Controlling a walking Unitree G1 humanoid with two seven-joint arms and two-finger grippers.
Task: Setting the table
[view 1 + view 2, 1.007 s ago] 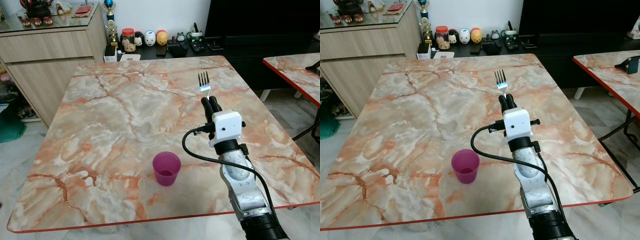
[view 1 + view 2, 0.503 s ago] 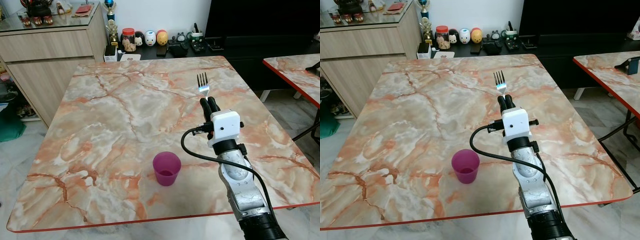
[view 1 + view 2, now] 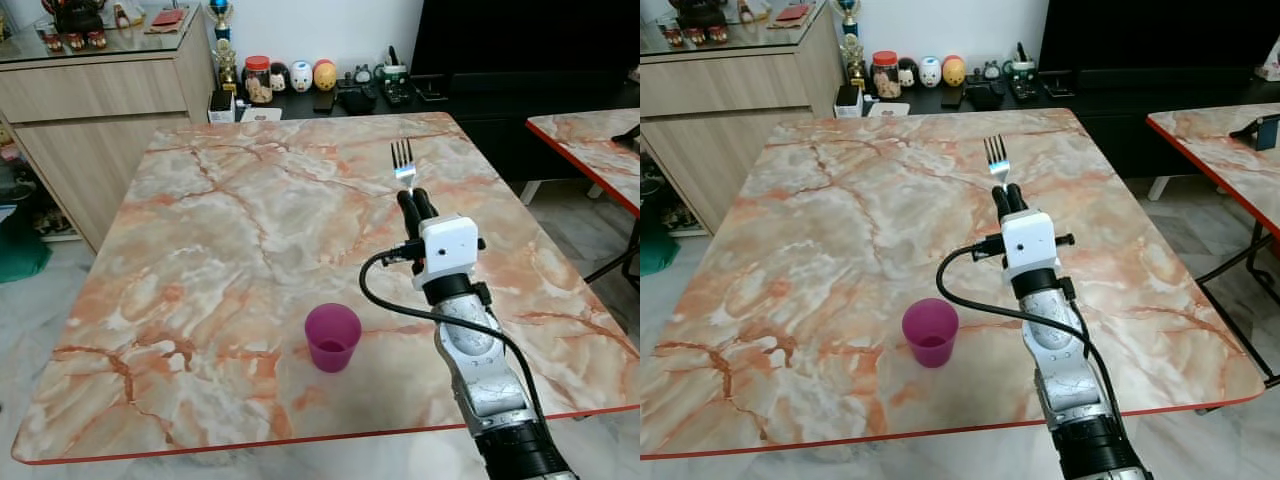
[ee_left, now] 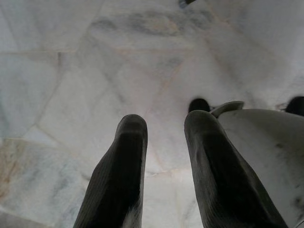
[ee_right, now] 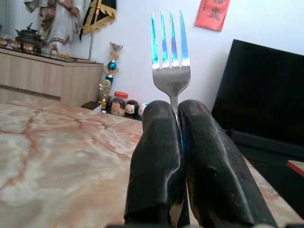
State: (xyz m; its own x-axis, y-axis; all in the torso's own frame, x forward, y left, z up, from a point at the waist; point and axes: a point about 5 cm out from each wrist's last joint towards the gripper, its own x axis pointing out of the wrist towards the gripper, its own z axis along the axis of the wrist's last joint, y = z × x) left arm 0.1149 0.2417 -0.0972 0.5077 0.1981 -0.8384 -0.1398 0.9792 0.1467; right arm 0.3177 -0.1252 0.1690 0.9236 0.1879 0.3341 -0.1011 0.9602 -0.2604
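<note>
Purple cup (image 3: 333, 337) beside fork-clamping right end effector (image 3: 411, 199)

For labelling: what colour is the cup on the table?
The cup is magenta-purple, clearest in the left eye view.

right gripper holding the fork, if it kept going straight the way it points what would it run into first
Nothing on the table: the right gripper, shut on the fork, points across bare marble table toward its far edge. Beyond that, probably the dark TV unit, though depth is unclear.

No legible text anywhere (red wall sign (image 5: 211, 13) with gold characters, too blurred).
</note>
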